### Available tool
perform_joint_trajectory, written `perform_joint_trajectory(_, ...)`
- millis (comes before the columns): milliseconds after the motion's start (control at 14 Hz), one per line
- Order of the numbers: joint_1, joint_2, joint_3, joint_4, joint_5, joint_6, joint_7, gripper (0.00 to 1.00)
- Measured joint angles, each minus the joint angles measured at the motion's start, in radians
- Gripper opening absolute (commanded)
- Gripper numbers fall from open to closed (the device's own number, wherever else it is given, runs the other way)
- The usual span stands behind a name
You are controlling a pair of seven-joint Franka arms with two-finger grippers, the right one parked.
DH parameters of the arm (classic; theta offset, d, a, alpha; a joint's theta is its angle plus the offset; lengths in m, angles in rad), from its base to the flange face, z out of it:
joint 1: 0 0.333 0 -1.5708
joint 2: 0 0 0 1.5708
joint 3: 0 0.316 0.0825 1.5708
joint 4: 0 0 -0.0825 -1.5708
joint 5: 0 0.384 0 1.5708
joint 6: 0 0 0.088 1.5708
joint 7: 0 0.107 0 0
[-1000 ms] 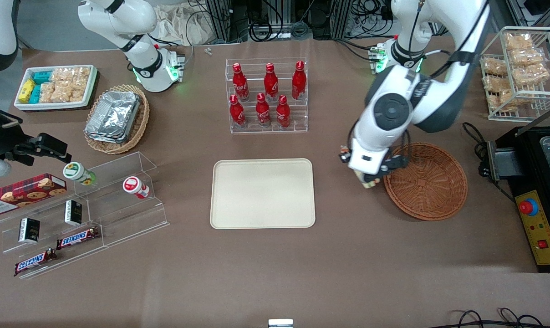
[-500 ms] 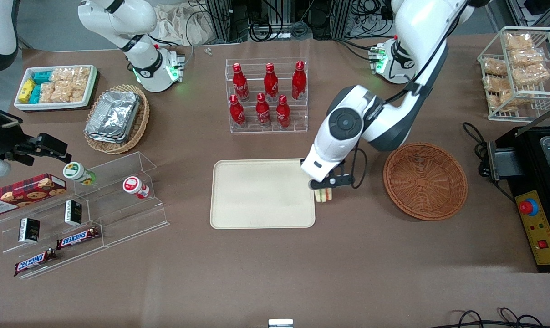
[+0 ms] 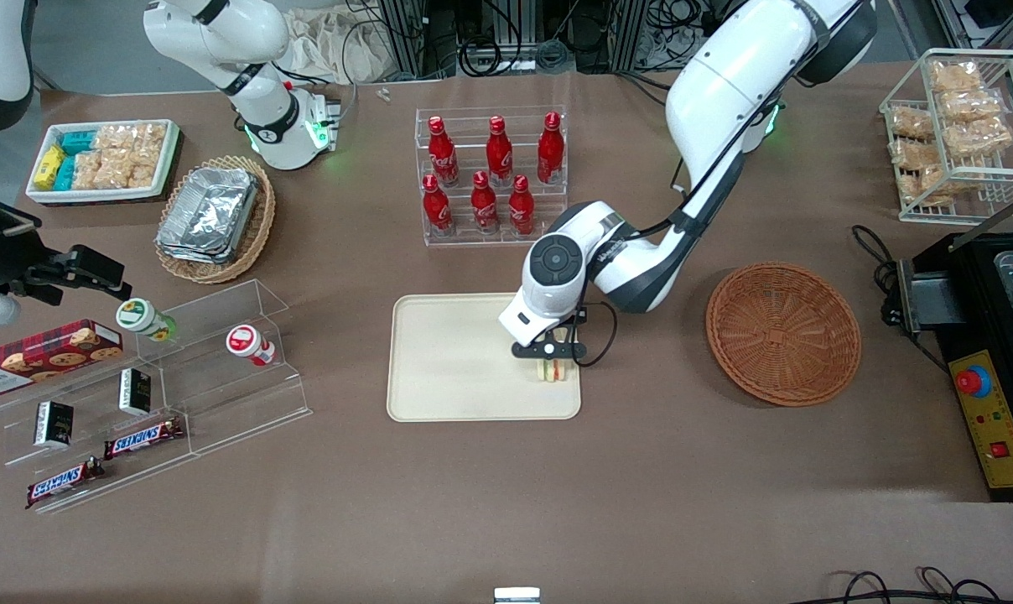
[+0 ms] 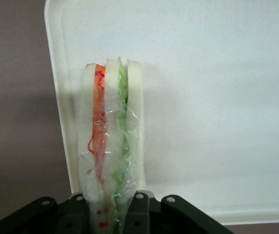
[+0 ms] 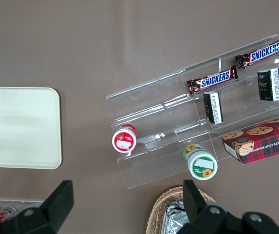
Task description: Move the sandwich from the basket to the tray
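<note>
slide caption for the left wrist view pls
Claw shut on the sandwich, over the tray edge.

Bright, even overhead light; soft shadows under the arm; wrist view slightly soft.

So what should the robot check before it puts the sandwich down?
1. Hand shut on the sandwich: ok, pinched between both fingers.
2. Sandwich above the tray, not the table: ok, near the edge closest to the basket.
3. Spot underneath bare: ok.
4. Sandwich touching the tray yet: cannot tell.
5. Basket holds nothing else: ok.
</note>
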Motion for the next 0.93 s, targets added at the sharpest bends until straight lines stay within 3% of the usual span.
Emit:
perform_joint_trajectory(214, 0.0, 0.001, 0.006, 0.008, 0.005, -0.001, 0.0, 0.0)
perform_joint_trajectory(286, 0.0, 0.001, 0.006, 0.009, 0.008, -0.001, 0.0, 0.06)
perform_joint_trajectory(429, 0.0, 0.002, 0.007, 0.009, 0.02, -0.002, 0.0, 0.5)
perform_joint_trajectory(500, 0.0, 0.003, 0.008, 0.009, 0.024, -0.002, -0.002, 0.64)
perform_joint_trajectory(571, 0.0, 0.006, 0.008, 0.009, 0.026, -0.002, -0.009, 1.0)
perform_joint_trajectory(929, -0.004, 0.013, 0.008, 0.009, 0.048, -0.002, -0.079, 1.0)
